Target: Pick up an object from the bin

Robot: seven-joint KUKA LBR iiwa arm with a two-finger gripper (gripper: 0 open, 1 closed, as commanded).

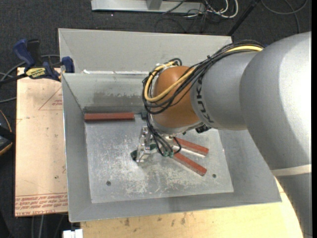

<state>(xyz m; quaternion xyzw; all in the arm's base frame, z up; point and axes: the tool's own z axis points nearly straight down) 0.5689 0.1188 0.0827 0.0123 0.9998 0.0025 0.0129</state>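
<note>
Near the middle of the grey bin [74, 143], the gripper [142, 151] hung low, seemingly over bare floor; whether it was open or closed could not be told. Just right of it lay a red-brown bar [197, 148] and a second bar [193, 166]. A third bar [109, 116] lay along the back wall.

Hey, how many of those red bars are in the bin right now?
3. One red bar lies along the bin's back wall, left. Right of the gripper lie an upper bar and a lower bar, partly under the arm, which may hide more.
</note>
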